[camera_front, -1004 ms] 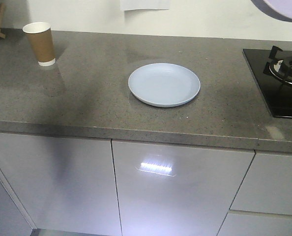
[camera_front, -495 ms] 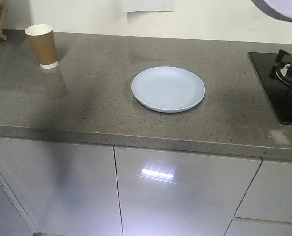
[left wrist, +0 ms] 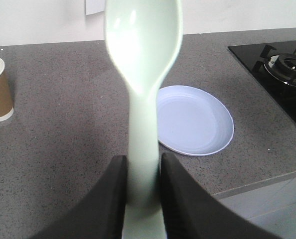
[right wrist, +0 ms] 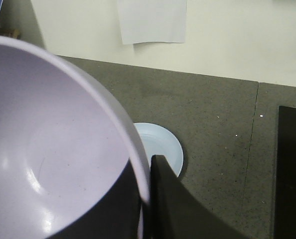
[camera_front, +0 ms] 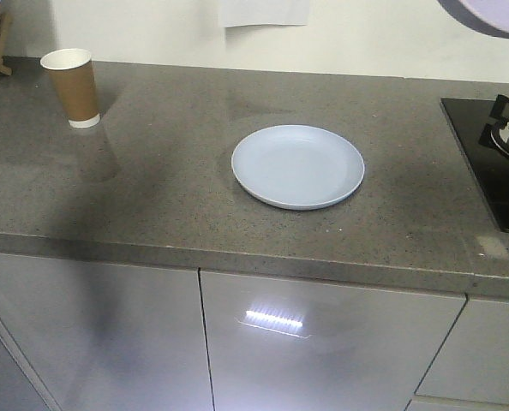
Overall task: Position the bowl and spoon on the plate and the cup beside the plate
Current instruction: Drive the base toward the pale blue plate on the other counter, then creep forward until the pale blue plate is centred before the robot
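Grey speckled desk (camera_front: 152, 197) in front view, plate (camera_front: 297, 166) at centre, cup (camera_front: 71, 87) well apart at back left, left wrist view, left gripper (left wrist: 143, 167) with fingers clamped on spoon (left wrist: 143, 74) handle, right wrist view, right gripper (right wrist: 144, 191) with fingers pinching bowl (right wrist: 48, 149) rim, plate partly hidden behind it.

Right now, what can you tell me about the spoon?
The spoon is pale mint, smooth and glossy, like plastic, with a rounded scoop and a narrower handle. The left gripper clamps its handle between two black fingers, scoop pointing away from it, above the grey counter. Nothing else touches it. The scoop's tip is cut off by the frame.
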You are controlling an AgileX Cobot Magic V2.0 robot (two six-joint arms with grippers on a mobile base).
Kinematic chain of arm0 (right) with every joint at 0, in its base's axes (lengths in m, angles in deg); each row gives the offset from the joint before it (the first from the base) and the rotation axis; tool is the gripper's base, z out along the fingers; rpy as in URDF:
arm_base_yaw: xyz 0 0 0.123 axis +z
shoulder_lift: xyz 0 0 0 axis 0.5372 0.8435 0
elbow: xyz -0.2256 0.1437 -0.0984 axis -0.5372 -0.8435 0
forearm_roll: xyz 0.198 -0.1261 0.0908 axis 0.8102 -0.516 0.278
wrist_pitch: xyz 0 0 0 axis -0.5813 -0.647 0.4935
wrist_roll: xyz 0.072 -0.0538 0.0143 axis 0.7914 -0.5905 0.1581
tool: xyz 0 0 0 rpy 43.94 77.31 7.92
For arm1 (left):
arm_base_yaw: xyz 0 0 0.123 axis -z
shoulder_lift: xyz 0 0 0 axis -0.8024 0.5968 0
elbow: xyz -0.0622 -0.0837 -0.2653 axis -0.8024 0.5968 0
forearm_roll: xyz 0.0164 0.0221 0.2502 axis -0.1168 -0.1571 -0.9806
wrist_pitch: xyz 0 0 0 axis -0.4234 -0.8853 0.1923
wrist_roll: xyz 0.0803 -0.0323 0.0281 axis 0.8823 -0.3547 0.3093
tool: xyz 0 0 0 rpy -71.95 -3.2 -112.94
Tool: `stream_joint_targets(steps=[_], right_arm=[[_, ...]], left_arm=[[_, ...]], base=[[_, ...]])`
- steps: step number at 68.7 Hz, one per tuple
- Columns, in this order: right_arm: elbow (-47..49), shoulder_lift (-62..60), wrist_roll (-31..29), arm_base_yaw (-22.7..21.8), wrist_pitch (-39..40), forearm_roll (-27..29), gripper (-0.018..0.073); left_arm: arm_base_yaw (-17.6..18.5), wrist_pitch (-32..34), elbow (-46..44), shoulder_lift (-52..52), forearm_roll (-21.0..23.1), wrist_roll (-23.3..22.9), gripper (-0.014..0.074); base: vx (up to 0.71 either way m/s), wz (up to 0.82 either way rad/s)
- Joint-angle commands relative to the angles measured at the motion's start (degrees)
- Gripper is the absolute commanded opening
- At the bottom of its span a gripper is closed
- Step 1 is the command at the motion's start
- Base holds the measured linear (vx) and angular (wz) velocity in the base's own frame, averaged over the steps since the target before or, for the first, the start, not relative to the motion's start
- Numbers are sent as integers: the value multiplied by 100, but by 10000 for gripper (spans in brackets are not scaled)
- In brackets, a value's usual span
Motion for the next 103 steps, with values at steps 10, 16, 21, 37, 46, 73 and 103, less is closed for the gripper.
stream_joint_targets(steps=[10,16,21,37,46,73,103], right_arm=[[149,-105,10,-29,404,89,-10],[149,-105,10,-29,404,89,-10],[149,-105,10,-29,404,89,-10],[149,-105,10,-29,404,89,-10],[149,-105,10,-29,404,89,-10],[149,-105,10,-29,404,89,-10],[149,-105,10,-29,404,89,-10]], left_arm=[[13,345,-155,-109,186,4,-7],[13,345,-155,-109,186,4,-7],[13,345,-155,-109,186,4,-7],[13,345,-155,-109,186,4,-7],[13,345,-155,-109,186,4,-7],[13,345,-155,-109,186,4,-7],[13,345,-155,-109,186,4,-7]], base=[[7,2],[7,0],[7,-1],[7,-2],[7,-5],[6,-5],[4,-2]])
